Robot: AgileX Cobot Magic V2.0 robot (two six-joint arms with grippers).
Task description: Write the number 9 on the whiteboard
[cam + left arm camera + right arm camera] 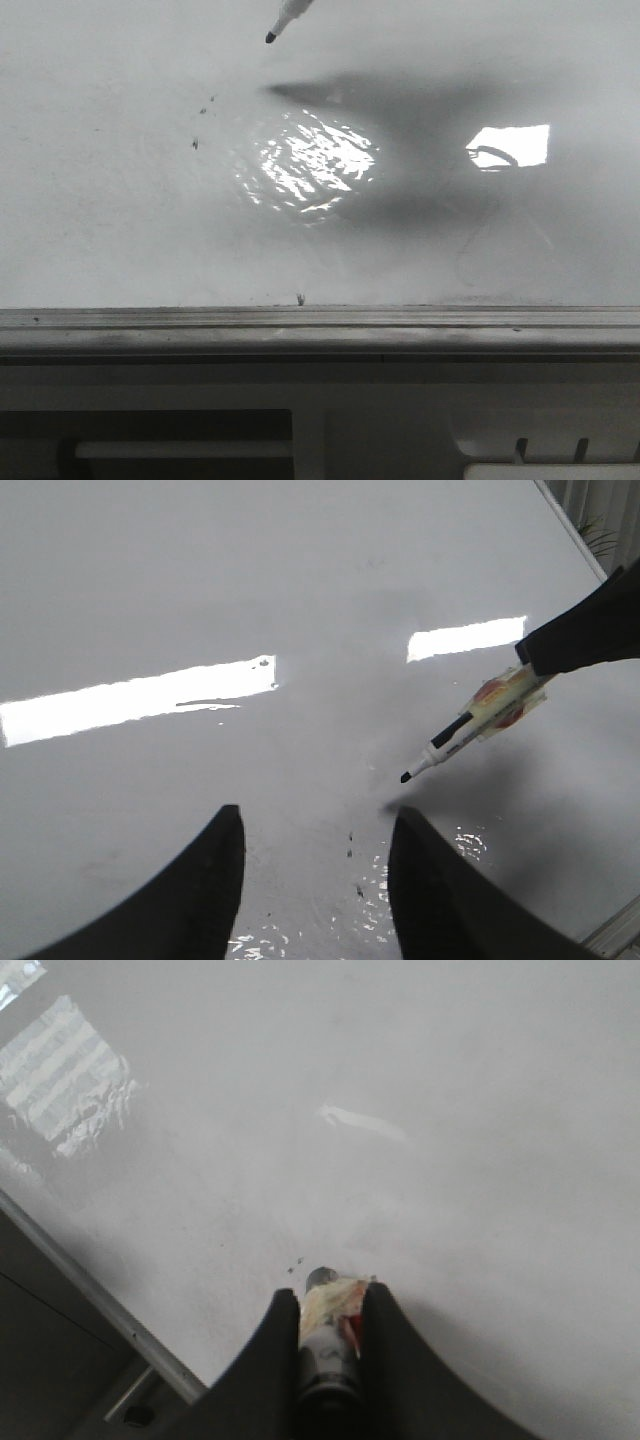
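The whiteboard [120, 230] is glossy white with glare patches. No number 9 shows on it in any view. My right gripper [330, 1292] is shut on a black-tipped marker [322, 1325] wrapped in pale tape. In the front view the marker [290, 15] reaches in from the top edge, its tip a little above the board, apart from its shadow. In the left wrist view the marker [470, 725] slants down from the right gripper [590, 630]. My left gripper [318, 815] is open and empty above the board [200, 580], well back from the marker tip.
A grey metal rail [320, 320] runs along the board's near edge and also shows in the right wrist view [100, 1310]. A few small dark specks [200, 110] lie left of a rippled glare patch [310, 165].
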